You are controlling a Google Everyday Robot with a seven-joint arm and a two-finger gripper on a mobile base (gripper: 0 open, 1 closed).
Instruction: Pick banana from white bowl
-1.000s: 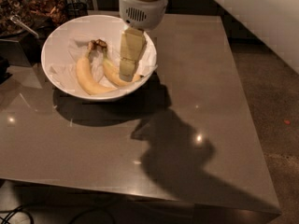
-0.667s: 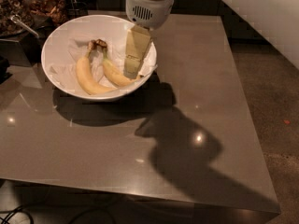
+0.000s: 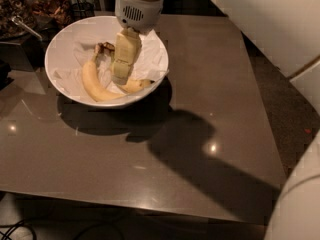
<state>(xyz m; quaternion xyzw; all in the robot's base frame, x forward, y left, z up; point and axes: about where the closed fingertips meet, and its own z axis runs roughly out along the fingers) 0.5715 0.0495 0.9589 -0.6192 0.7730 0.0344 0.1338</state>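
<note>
The white bowl (image 3: 60, 49), lined with crumpled white paper, stands at the table's far left. The banana (image 3: 94, 85), long with a greenish neck and a dark brown stem end, curves along the bowl's left side. A second yellow banana (image 3: 136, 85) lies at the bowl's front right, partly hidden. My gripper (image 3: 121, 73) hangs slightly tilted down into the bowl between the two bananas. Its tip is just right of the long banana and over the near end of the second one. It does not visibly hold anything.
The bowl stands on a brown glossy table (image 3: 200, 109). The arm casts a dark shadow across it. A dark container of snacks (image 3: 45, 6) and a metal utensil (image 3: 25, 26) are at the far left edge. A white robot body part (image 3: 300, 204) fills the bottom right.
The gripper has moved left inside the bowl, from over the right-hand banana toward the long banana. The bananas and the bowl have not moved.
</note>
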